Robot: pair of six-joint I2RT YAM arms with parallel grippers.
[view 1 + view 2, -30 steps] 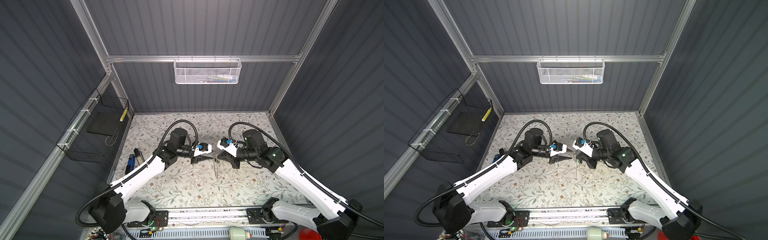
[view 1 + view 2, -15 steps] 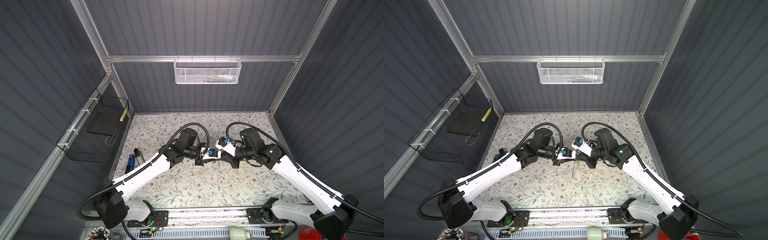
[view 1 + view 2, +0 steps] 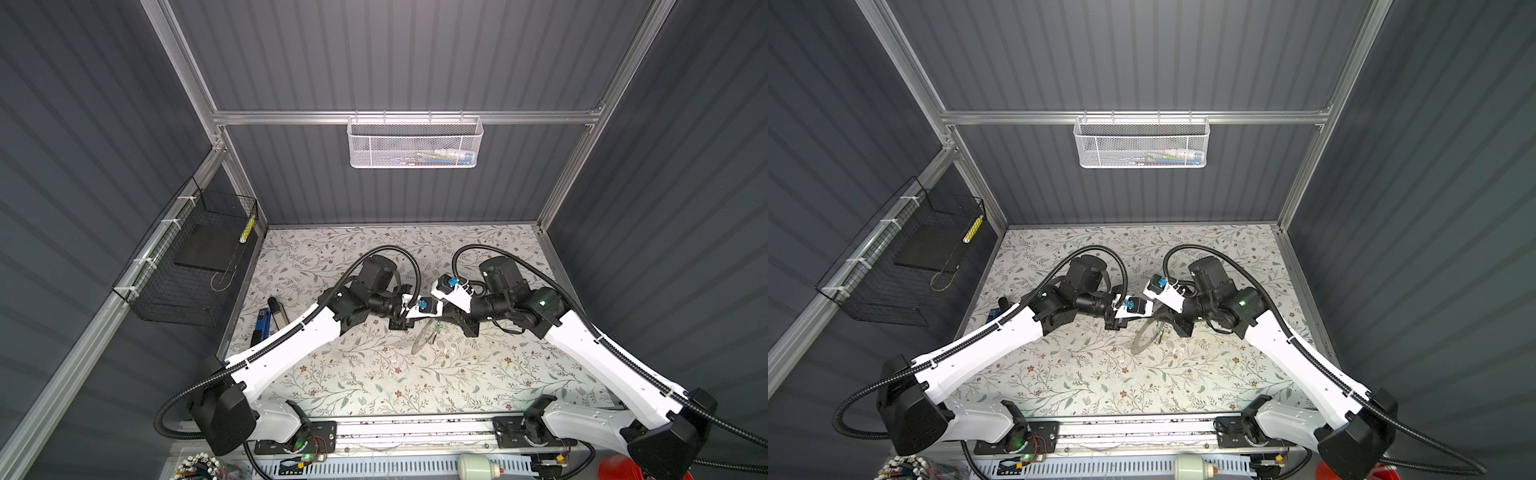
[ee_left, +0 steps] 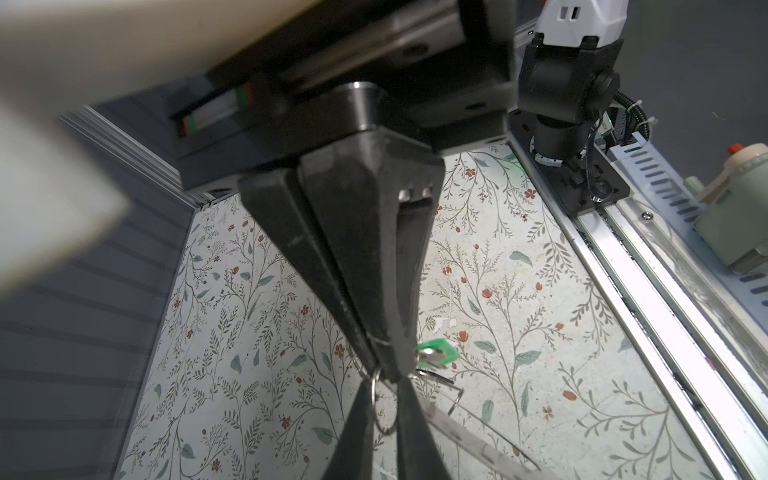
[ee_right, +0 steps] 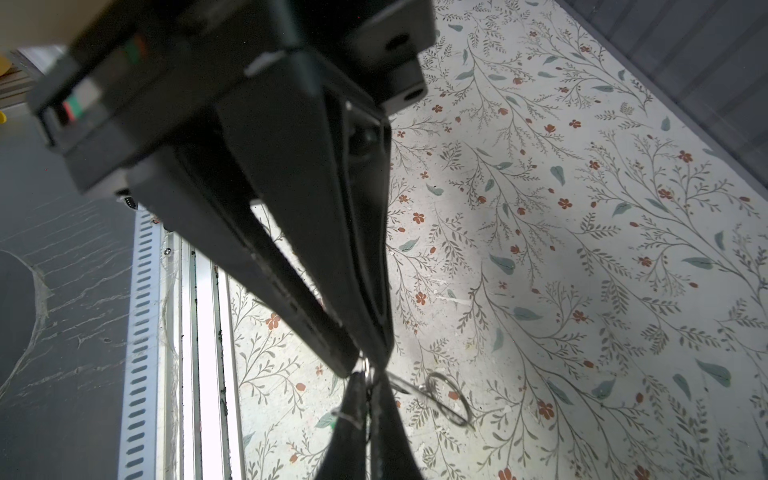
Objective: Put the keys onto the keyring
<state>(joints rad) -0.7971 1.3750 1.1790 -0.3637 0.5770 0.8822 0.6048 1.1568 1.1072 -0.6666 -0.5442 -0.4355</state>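
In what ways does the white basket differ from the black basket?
The white basket is fine mesh on the back rail; the black basket is open wire grid on the side rail. The white one holds small colourful items, the black one a dark flat slab. Both hang above the table.

Both top views look down on the table [image 3: 374, 374]; wrist views close-up.
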